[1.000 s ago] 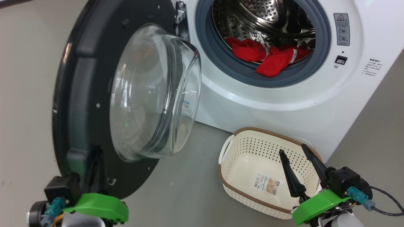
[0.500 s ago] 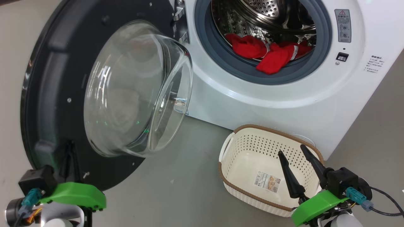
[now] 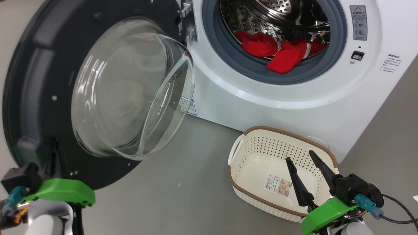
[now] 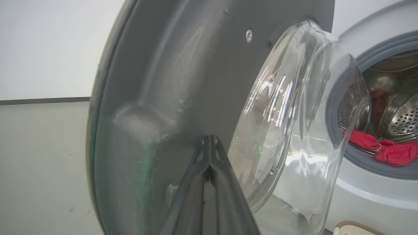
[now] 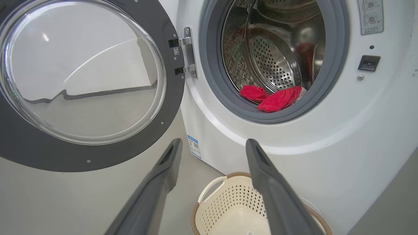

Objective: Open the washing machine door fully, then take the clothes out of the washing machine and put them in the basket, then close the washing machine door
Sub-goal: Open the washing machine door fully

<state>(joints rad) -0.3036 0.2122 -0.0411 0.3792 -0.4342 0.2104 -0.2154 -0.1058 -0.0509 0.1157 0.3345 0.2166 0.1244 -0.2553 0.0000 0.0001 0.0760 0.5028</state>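
left end effector [image 4: 210, 139] — tips together — at washing machine door [image 4: 156, 65]

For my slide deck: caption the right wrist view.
Right gripper, jaws open, above the basket; washing machine door swung open, red clothes in the drum.

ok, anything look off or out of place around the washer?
Nothing damaged or spilled. Only oddity: one of the clothes droops over the grey rubber ring rather than lying inside the drum. The basket stands upright and empty.

Head cam looking down, wrist cams low, all sharing door [image 3: 32, 81]
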